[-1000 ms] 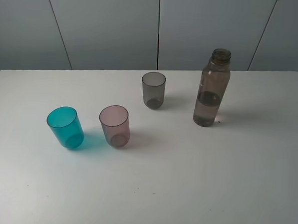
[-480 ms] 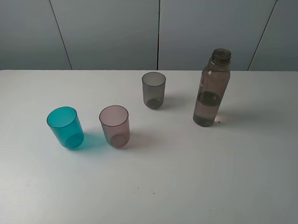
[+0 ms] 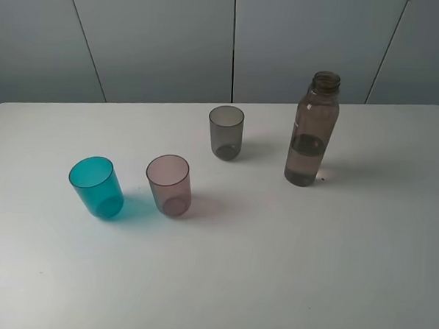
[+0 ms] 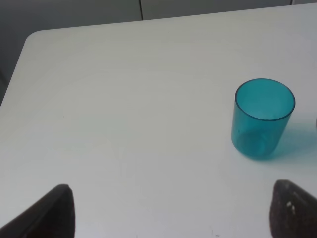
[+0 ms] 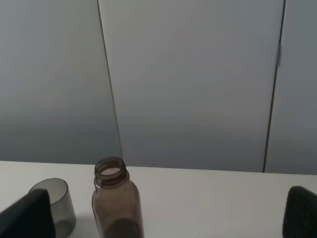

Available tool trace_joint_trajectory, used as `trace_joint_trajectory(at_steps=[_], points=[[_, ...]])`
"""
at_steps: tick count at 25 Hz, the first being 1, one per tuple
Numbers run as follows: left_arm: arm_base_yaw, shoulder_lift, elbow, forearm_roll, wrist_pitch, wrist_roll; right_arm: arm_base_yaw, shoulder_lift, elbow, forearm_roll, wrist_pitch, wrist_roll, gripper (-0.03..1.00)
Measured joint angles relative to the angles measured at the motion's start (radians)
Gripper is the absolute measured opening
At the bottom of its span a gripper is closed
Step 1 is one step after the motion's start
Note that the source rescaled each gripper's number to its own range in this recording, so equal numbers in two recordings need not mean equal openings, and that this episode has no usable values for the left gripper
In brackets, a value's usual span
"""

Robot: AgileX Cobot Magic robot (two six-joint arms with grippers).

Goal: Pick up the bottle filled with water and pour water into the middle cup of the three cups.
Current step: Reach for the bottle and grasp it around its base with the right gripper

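Observation:
The bottle [image 3: 311, 131] stands upright at the right of the white table [image 3: 273, 270], uncapped and about half full of water; it also shows in the right wrist view [image 5: 117, 203]. The three cups stand in a slanted row: teal-blue cup [image 3: 96, 187], pinkish-mauve middle cup [image 3: 169, 185], smoky grey cup [image 3: 226, 132]. No gripper shows in the exterior view. My left gripper [image 4: 173, 218] is open and empty, short of the teal-blue cup [image 4: 261, 118]. My right gripper [image 5: 163, 218] is open and empty, short of the bottle, with the grey cup [image 5: 55, 206] beside it.
A grey panelled wall [image 3: 233, 40] stands behind the table's far edge. The table's rounded far-left corner [image 4: 34, 37] shows in the left wrist view.

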Motion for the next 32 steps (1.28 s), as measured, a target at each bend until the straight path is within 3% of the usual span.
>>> trace_joint_trajectory(at_steps=[8, 10, 15, 21, 32], points=[[0.0, 0.0, 0.0, 0.0, 0.0, 0.0, 0.05, 0.426, 0.002, 0.043, -0.051, -0.095, 1.0], [0.0, 0.0, 0.0, 0.0, 0.0, 0.0, 0.086, 0.503, 0.021, 0.043, -0.106, -0.099, 1.0], [0.0, 0.0, 0.0, 0.0, 0.0, 0.0, 0.163, 0.671, 0.113, 0.051, -0.296, -0.102, 1.0], [0.0, 0.0, 0.0, 0.0, 0.0, 0.0, 0.263, 0.852, 0.228, 0.068, -0.634, -0.102, 1.0], [0.0, 0.0, 0.0, 0.0, 0.0, 0.0, 0.279, 1.199, 0.237, 0.07, -0.998, -0.052, 1.0]])
